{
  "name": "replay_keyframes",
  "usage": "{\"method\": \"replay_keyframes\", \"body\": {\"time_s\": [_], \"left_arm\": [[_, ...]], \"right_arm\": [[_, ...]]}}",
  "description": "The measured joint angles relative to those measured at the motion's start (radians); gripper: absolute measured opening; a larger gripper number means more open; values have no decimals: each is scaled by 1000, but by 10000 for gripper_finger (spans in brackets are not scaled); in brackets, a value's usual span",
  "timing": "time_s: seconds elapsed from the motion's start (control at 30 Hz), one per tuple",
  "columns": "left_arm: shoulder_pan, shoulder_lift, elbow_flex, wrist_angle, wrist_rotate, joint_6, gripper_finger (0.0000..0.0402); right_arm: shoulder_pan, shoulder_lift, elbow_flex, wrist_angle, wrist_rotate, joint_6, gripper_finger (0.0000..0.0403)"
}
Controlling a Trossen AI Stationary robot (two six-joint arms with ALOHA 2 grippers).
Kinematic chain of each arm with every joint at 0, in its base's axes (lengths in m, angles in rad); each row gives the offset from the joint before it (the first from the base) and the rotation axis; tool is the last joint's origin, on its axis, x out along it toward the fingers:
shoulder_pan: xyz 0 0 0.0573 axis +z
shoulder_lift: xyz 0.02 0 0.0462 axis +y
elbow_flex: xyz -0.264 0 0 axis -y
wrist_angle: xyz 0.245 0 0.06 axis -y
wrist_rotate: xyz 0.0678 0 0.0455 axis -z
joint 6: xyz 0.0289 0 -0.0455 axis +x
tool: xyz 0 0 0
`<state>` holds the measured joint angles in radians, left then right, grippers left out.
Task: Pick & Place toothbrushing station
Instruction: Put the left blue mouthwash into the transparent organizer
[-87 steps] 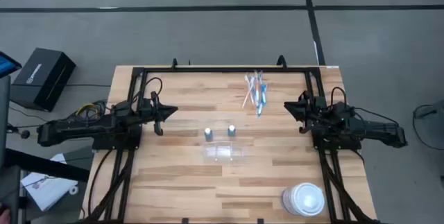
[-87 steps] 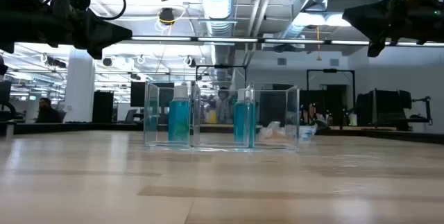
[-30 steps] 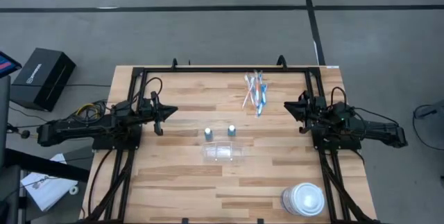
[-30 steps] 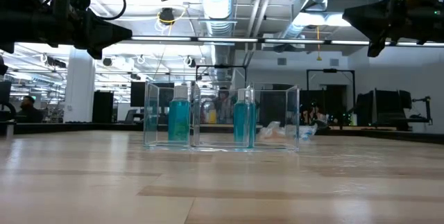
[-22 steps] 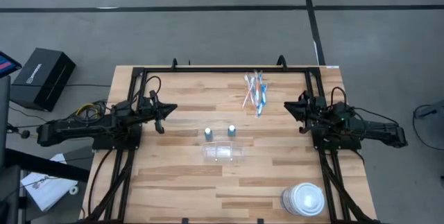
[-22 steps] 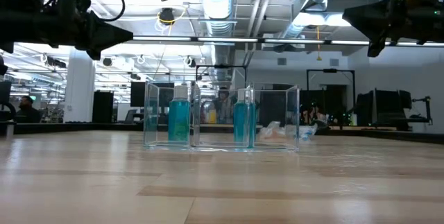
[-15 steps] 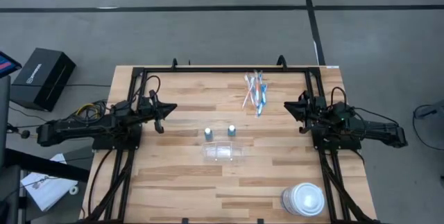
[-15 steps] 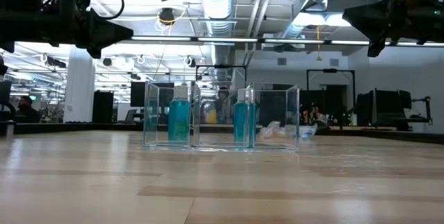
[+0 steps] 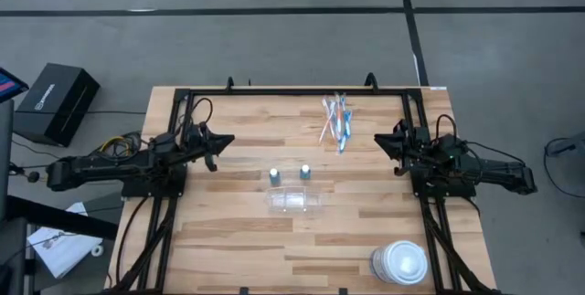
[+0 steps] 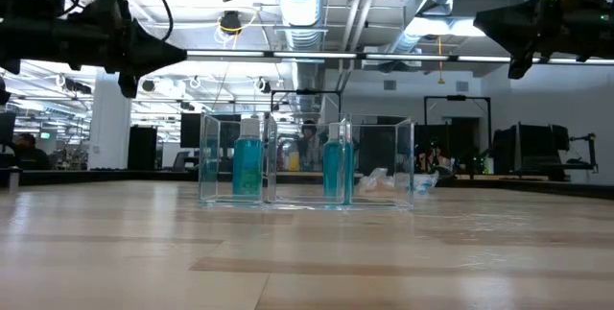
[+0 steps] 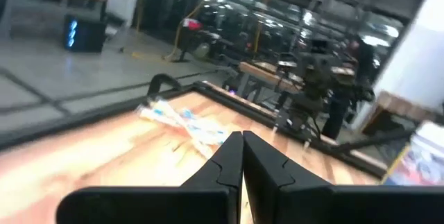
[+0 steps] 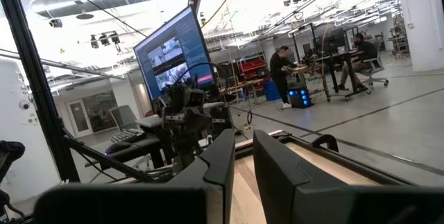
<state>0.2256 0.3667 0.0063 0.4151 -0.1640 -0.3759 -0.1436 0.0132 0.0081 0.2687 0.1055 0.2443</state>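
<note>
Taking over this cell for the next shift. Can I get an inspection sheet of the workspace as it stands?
Surface: wooden table, dry, unmarked.
Job's things: toothbrushes piled at far edge; two blue-green tubes upright mid-table; clear plastic box just in front of them.
Clutter: white lidded container at near right corner.
End effectors: left end effector shut, empty, raised; right end effector slightly parted, empty, raised.
Cables: bundle at left arm base.
Surroundings: black box on floor, left.
</note>
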Motion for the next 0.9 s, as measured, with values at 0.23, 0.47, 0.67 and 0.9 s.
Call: {"method": "replay_keyframes", "body": {"time_s": [0.23, 0.47, 0.67, 0.9], "left_arm": [[0, 14, 0, 62, 9, -74, 3], [0, 22, 0, 84, -71, -79, 3], [0, 22, 0, 137, -69, -101, 3], [0, 21, 0, 143, -76, -93, 3]], "right_arm": [[-2, -1, 0, 20, 1, -77, 47], [-2, -1, 0, 123, 12, -38, 47], [-3, -1, 0, 189, 106, -42, 47], [-2, -1, 0, 207, 144, -42, 47]]}}
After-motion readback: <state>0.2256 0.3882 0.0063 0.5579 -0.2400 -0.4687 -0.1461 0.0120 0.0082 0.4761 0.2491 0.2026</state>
